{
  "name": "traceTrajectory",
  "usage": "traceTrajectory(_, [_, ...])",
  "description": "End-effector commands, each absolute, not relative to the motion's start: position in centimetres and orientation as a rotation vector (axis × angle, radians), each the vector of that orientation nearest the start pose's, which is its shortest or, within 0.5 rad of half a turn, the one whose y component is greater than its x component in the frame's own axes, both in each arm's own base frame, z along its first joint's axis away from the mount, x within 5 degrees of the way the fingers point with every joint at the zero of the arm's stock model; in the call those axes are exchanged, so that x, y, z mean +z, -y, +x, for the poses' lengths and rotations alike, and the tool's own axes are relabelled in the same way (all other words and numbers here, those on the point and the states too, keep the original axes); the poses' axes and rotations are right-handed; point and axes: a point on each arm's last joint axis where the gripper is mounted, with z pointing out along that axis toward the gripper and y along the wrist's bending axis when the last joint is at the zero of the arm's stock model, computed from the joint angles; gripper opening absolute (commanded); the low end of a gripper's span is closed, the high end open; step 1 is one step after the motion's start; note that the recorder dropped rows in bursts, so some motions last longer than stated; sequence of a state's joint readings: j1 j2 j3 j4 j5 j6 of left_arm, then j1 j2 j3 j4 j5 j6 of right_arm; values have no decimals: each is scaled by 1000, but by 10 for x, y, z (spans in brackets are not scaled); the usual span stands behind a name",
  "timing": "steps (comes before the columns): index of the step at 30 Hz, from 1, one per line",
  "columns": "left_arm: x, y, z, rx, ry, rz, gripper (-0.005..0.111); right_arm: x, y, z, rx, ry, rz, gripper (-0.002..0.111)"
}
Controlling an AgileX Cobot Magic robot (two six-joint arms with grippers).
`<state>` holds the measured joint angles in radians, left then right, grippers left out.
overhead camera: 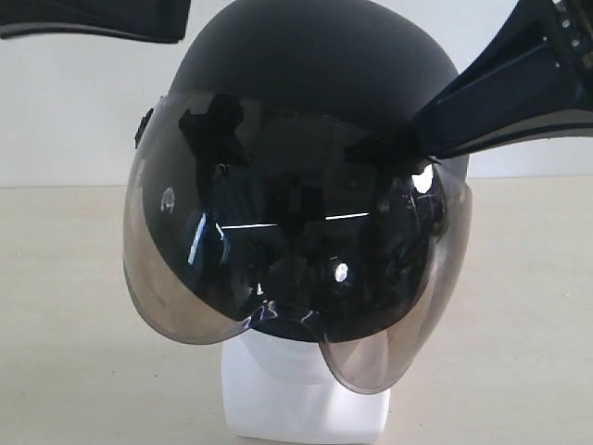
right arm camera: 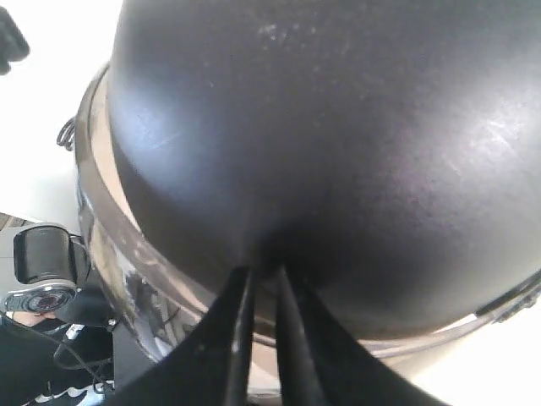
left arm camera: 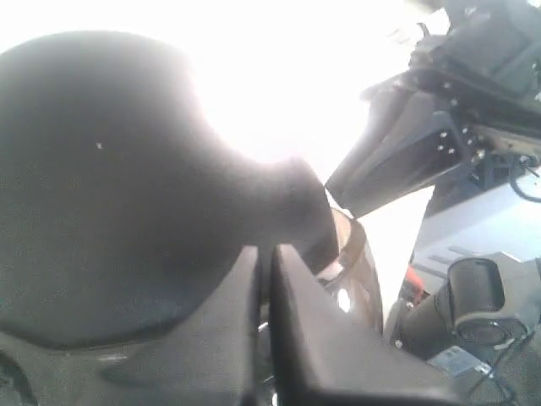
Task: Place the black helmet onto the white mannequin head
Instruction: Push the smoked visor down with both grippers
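Note:
The black helmet (overhead camera: 315, 65) sits over the white mannequin head (overhead camera: 306, 394). Only the head's chin and blocky base show below the smoky visor (overhead camera: 296, 241). My right gripper (overhead camera: 431, 139) reaches in from the upper right to the helmet's side, by the visor's upper corner. In the right wrist view its tips (right arm camera: 264, 272) rest against the helmet shell (right arm camera: 338, 127), only a narrow slit between the fingers and nothing in it. My left gripper (left arm camera: 266, 252) is shut, its tips just off the helmet's dark shell (left arm camera: 110, 186). In the exterior view it enters at the top left (overhead camera: 176, 28).
The mannequin stands on a beige table (overhead camera: 519, 306) in front of a white wall (overhead camera: 65, 111). A black camera on a stand (right arm camera: 42, 262) and other dark equipment (left arm camera: 478, 296) lie beyond the table, seen in the wrist views.

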<state>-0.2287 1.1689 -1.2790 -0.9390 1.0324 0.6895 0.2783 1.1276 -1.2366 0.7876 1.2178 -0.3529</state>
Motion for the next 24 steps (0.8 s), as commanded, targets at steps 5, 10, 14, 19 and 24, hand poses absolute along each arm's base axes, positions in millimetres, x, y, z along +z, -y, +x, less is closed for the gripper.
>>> traceTrajectory(5, [408,120,230,-956,-2065,764,4,410,-112,175,986,-2319,-681,12])
traceTrajectory(10, [401,119,229,-918,-2110,837,4,410,-112,175,986,-2319,-681,12])
traceTrajectory(14, [396,117,227,-882,-2163,888,4,410,-112,175,987,-2320,-679,12])
traceTrajectory(19, [389,112,225,-809,-2244,918,4,410,-112,175,984,-2315,-673,12])
traceTrajectory(24, [388,110,226,-787,-2257,919,4,410,-112,175,987,-2320,-679,12])
